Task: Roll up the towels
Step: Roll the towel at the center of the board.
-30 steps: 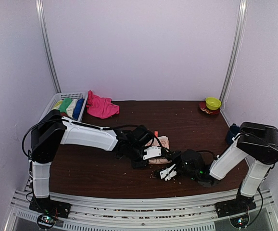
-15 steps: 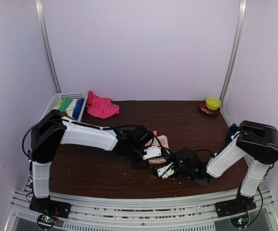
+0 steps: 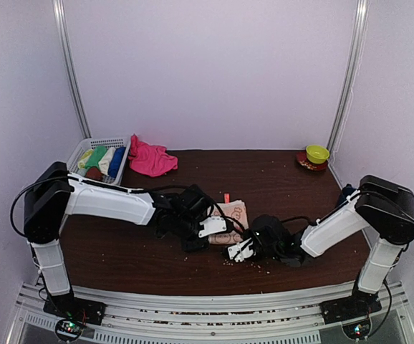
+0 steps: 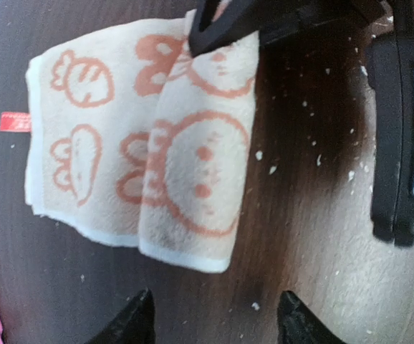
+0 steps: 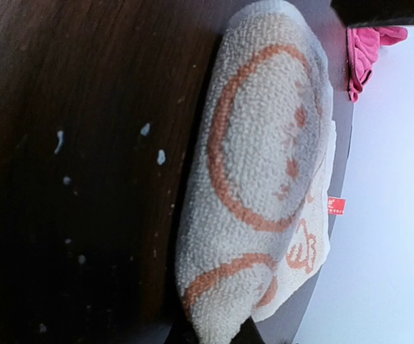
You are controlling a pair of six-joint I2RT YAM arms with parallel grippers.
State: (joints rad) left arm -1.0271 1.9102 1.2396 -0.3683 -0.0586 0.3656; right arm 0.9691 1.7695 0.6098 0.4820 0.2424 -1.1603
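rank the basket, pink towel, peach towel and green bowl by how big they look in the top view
white basket
pink towel, nearly as large
peach towel, partly hidden
green bowl

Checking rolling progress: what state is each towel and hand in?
peach towel: loosely folded over, not rolled, on table.
pink towel: crumpled, unrolled, beside basket.
stored towels: rolled, inside basket.
left hand: open, off the towel.
right hand: shut on peach towel's edge.

Soft even light; wrist views slightly blurred.
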